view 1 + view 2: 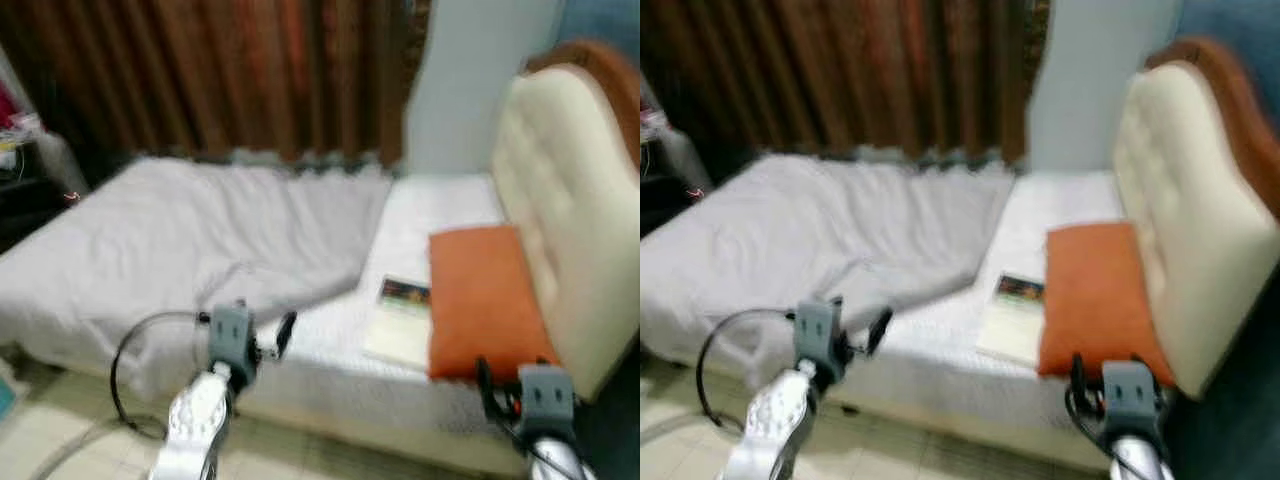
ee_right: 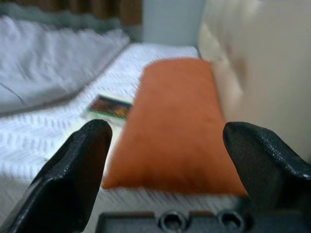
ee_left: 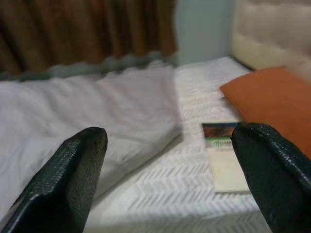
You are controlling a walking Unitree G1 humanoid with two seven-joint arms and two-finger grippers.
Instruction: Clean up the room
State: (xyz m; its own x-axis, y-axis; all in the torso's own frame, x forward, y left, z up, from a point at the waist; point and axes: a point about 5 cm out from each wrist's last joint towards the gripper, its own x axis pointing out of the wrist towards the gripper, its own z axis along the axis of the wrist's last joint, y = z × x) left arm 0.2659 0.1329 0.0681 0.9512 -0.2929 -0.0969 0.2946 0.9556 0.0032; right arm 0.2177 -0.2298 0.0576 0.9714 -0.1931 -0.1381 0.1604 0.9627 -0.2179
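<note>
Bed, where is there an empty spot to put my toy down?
The white sheet is bare between the rumpled grey blanket and the cream headboard, up toward the curtain. A smaller bare strip runs along the near edge, beside the book. It is crowded where the book lies right beside the orange pillow.

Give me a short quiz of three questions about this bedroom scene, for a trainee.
1. True or false: the book lies on the floor.
2. What lies beside the orange pillow? A) a cup B) the book C) a shoe
3. Fill in: the left pincer and the right pincer are both ____.

Key: 1 false, it lies on the bed. 2 B. 3 open.
</note>
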